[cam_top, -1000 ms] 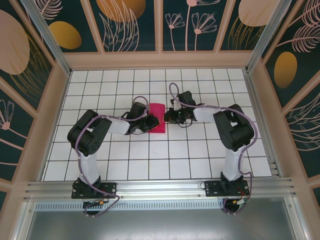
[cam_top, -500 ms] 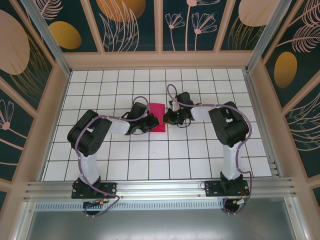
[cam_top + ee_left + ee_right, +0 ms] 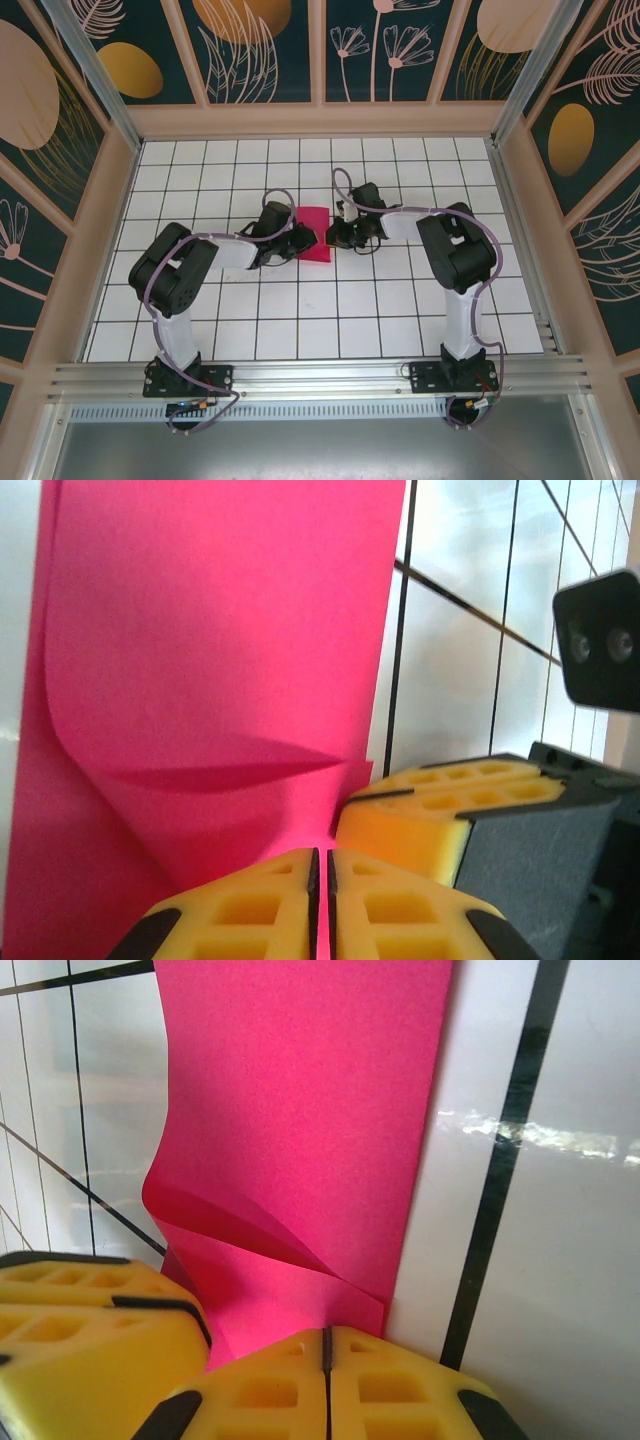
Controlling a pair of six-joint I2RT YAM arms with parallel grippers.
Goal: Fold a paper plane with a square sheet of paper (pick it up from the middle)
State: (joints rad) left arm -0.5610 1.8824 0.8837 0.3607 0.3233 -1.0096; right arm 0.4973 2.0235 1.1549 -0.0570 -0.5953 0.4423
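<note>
- paper (image 3: pixel 315 235) lies mid tabletop (image 3: pixel 380 310), folded to a narrow pink strip, between the two claws
- left claw (image 3: pixel 320 855): pads closed to a slit with pink showing in it, so it looks pinched on the paper's near edge; a flap curls up just ahead of it
- right claw (image 3: pixel 325 1332): closed tight, tips at the paper edge beside a loose fold; can't tell if it is pinching or just pressing
- handling guess: very light, thin and floppy; it creases easily, slides on the glossy tiles and tears if yanked. grip at an edge or along the centre fold, not the flat face
- vs a second ago: right claw and its elbow shifted left toward the paper, left elbow swung outward, and the paper looks about as wide
</note>
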